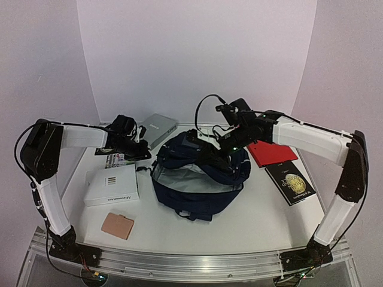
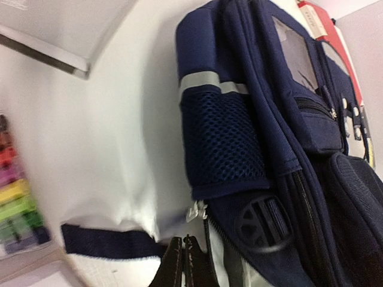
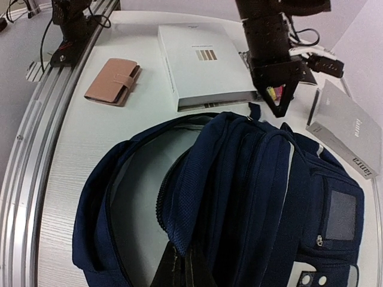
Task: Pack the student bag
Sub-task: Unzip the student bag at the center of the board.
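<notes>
The student bag (image 1: 197, 191) lies at the middle of the table (image 1: 257, 221), mouth gaping. Expect soft, limp fabric, probably light; it sags and shifts when pushed. Take hold at the opening rim or a strap. The right gripper (image 3: 182, 266) is clenched on the raised flap edge. The left gripper (image 2: 182, 263) is clenched just beside a strap (image 2: 108, 244); a grip on it cannot be confirmed.

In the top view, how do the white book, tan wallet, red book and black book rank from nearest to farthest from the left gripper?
1. White book, just below the left gripper.
2. Tan wallet, front left.
3. Red book, right side.
4. Black book, farther right.
</notes>
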`<state>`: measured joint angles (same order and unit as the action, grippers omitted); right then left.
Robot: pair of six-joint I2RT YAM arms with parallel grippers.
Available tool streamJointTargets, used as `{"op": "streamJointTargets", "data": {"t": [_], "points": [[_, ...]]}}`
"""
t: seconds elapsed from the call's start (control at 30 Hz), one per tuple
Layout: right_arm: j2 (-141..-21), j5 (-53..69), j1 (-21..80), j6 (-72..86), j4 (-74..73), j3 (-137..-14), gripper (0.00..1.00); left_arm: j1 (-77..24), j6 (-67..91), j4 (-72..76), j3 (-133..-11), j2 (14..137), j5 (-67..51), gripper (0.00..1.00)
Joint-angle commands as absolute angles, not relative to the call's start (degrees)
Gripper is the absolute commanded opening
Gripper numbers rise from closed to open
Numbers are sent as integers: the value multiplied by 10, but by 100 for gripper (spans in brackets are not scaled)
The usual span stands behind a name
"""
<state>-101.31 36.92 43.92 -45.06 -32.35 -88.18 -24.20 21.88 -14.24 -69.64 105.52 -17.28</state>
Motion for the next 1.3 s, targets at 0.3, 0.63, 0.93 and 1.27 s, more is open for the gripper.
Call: {"op": "streamJointTargets", "data": {"t": [0.3,0.63,0.93,1.27], "points": [[-1026,340,406,-662,-296,-862,23,-243,243,-202,-661,943,-147,33],[-1039,310,319,-264,-295,-970,76,-245,220,-251,-765,985,-164,60],[-1061,288,109,-89,-310,-935,78,-251,215,-245,-826,1027,-191,62],[-1115,189,-22,-93,-341,-885,78,-253,203,-256,-831,1028,-192,62]]}}
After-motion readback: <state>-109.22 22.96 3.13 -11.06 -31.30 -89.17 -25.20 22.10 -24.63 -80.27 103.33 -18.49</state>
